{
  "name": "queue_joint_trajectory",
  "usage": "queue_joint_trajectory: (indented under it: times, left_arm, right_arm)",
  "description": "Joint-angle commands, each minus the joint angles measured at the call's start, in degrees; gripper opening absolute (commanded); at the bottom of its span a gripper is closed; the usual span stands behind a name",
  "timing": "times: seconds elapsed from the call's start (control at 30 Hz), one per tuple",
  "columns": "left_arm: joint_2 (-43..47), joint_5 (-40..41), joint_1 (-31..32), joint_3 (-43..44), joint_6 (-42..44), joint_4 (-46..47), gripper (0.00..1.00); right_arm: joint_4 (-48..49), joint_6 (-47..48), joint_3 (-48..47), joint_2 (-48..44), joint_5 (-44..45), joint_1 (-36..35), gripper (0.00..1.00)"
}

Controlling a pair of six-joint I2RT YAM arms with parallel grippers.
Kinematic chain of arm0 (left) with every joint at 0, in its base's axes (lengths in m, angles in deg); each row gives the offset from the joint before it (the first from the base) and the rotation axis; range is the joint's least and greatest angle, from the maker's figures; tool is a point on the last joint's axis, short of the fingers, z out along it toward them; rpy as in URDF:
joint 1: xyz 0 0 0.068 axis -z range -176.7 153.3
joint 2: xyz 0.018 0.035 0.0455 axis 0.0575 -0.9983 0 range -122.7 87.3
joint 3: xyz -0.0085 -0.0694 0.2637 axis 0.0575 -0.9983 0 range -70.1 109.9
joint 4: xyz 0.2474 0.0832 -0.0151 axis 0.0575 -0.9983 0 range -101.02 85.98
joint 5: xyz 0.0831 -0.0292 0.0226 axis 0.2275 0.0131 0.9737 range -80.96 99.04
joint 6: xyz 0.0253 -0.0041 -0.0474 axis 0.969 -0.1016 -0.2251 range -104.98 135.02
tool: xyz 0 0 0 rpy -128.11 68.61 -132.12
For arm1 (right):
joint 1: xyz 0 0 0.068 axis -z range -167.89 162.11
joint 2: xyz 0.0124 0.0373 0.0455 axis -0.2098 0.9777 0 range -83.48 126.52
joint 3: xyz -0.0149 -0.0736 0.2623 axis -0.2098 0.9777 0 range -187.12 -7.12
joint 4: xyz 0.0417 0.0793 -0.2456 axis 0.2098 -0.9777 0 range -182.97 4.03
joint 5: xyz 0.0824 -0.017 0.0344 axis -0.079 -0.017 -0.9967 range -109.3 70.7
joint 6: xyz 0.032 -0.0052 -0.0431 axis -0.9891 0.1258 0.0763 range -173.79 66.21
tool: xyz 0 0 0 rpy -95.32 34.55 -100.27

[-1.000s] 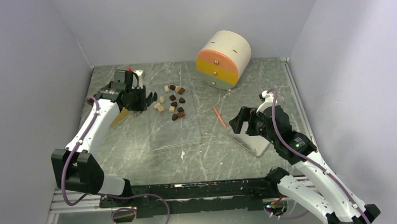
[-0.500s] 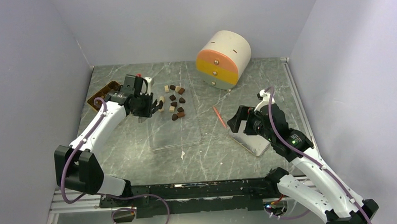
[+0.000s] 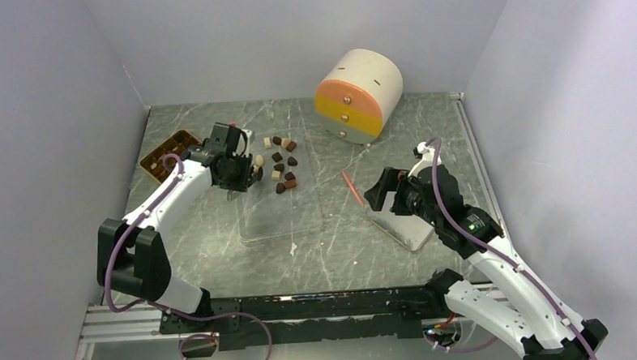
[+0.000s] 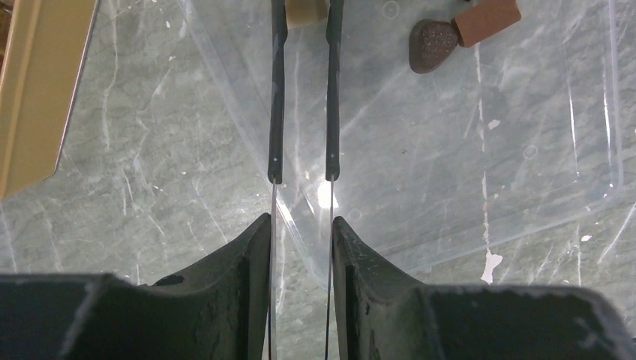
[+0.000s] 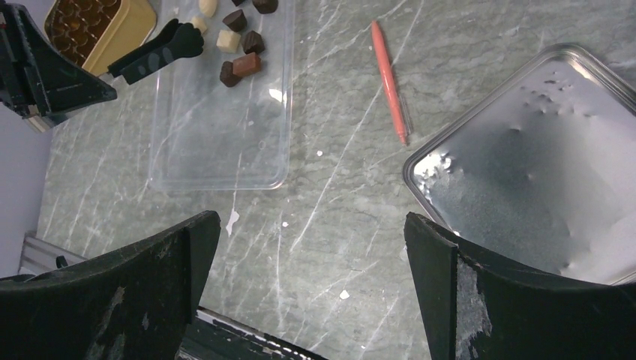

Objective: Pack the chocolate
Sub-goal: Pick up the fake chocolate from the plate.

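Chocolate (image 3: 279, 160): approx a dozen bite-size pcs, dark, mid-brown and cream, clustered at the far end of the clear plastic tray (image 3: 280, 216), none visibly in the golden compartmented tray (image 3: 180, 138) to its left.

Left gripper (image 3: 252, 168) sits at the cluster's left edge. In the wrist view its jaws are drawn to a narrow slot w/ a cream piece (image 4: 307, 10) on the tray below seen through it. Both pads are well above the piece, so it isn't pinched, and the tips are cut off at the frame edge. A dark dome (image 4: 433, 45) and a mid-brown cube (image 4: 487, 13) lie just beside, untouched.

Right gripper (image 3: 385, 192) hovers near the metal tin lid (image 5: 540, 172), jaws spread wide, nothing in them.

Handling, as a judgement: the pcs are v. light, rigid but brittle, w/ smooth faces, so likely to squirt out or chip if squeezed hard. Cubes are best taken across two flat sides. Domes are best taken low, near the base, not on the curved top. Light grip and a straight lift should keep the neighbours from being knocked.
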Motion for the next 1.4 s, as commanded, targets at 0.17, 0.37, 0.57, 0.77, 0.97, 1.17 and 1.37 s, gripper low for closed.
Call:
queue_joint_trajectory:
  times: [0.17, 0.37, 0.57, 0.77, 0.97, 1.17, 1.37]
  left_arm:
    - [-0.95, 2.99, 0.79, 0.10, 0.64, 2.25, 0.36]
    - [-1.90, 3.07, 1.05, -0.33, 0.42, 2.82, 0.36]
    - [-1.46, 2.72, 1.35, -0.05, 0.11, 2.36, 0.36]
    - [-0.49, 3.62, 1.54, 0.19, 0.11, 0.95, 0.28]
    - [1.75, 3.86, 1.71, -0.32, -0.53, 0.29, 0.24]
    - [3.05, 3.97, 1.71, -0.52, -1.15, 0.27, 0.20]
    - [4.65, 4.91, 1.71, -0.58, -2.45, 0.57, 0.15]
  right_arm:
    - [1.75, 0.33, -2.12, -0.84, 0.52, -0.15, 0.99]
    - [1.22, 0.96, -2.12, -1.52, 1.62, -0.16, 0.99]
    - [1.12, 1.21, -1.76, -1.81, 1.90, -0.17, 0.99]
    - [0.84, 1.23, -1.64, -2.24, 2.09, -0.15, 0.99]
    - [0.40, 1.22, -1.70, -3.41, 2.51, -0.15, 0.99]
    - [0.06, 1.12, -1.66, -3.20, 2.19, -0.15, 0.99]
    - [-0.03, 1.04, -1.49, -3.91, 2.33, -0.16, 0.99]
